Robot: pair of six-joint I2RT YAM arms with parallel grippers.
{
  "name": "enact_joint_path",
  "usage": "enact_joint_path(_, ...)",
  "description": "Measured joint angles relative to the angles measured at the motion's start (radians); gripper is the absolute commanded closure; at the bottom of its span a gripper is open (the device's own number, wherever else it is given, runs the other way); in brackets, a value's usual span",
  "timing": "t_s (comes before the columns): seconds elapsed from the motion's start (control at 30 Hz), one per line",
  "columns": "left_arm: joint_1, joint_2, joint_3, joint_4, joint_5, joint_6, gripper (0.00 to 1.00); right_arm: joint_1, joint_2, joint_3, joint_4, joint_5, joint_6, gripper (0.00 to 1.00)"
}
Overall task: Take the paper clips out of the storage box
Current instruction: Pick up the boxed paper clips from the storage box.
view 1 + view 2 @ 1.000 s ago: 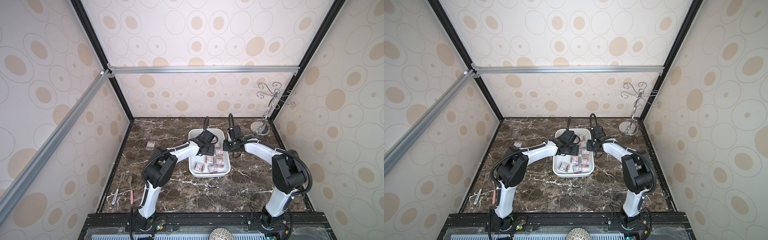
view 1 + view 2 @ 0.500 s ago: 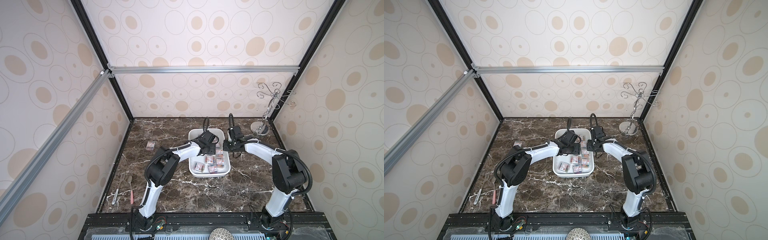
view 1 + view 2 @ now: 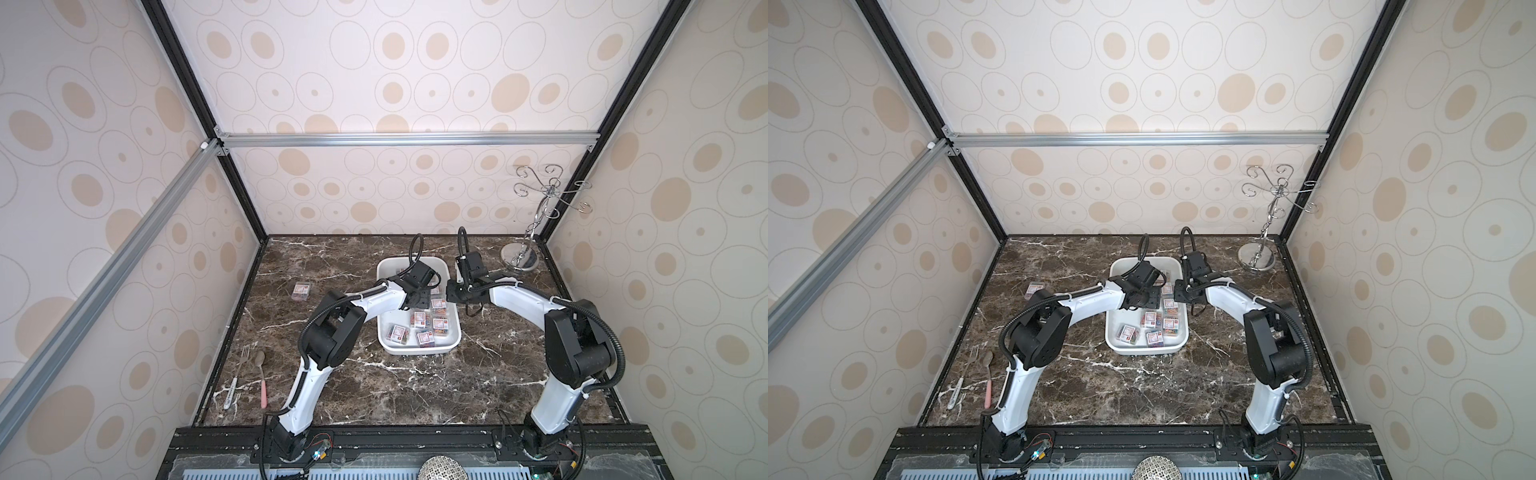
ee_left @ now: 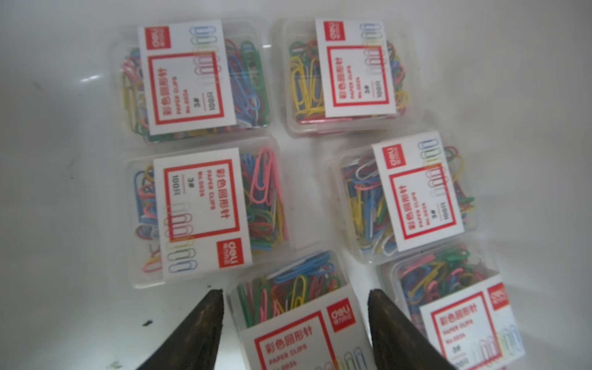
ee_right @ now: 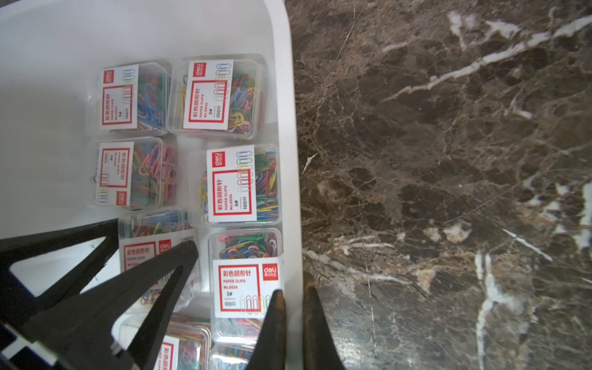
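The white storage box (image 3: 415, 353) (image 3: 1144, 351) sits mid-table and holds several clear boxes of paper clips (image 3: 420, 319). My left gripper (image 3: 417, 297) (image 3: 1142, 297) (image 4: 294, 293) reaches into it, open around one tilted clip box (image 4: 298, 307) (image 5: 141, 253) with a finger on each side. In the right wrist view the left gripper (image 5: 155, 234) straddles that same box. My right gripper (image 3: 451, 291) (image 3: 1177, 291) (image 5: 293, 293) is shut on the storage box's right rim (image 5: 291, 160). One clip box (image 3: 301, 290) (image 3: 1034, 289) lies on the table at the left.
A chrome hook stand (image 3: 519, 257) stands at the back right corner. A fork (image 3: 239, 374) and a pink-handled spoon (image 3: 262, 378) lie near the left wall. Patterned walls close in the dark marble table (image 3: 415, 395) on three sides.
The left arm's elbow has drifted slightly toward the storage box. The left gripper has shifted slightly too, and the right arm has not moved.
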Motion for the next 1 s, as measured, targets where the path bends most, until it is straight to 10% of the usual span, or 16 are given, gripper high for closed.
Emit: enact_joint_path(1.0,0.000,-0.030,-0.010,-0.121,-0.018,0.092,0.35,0.000,-0.026,-0.024,-0.013,0.001,0.001,1.00)
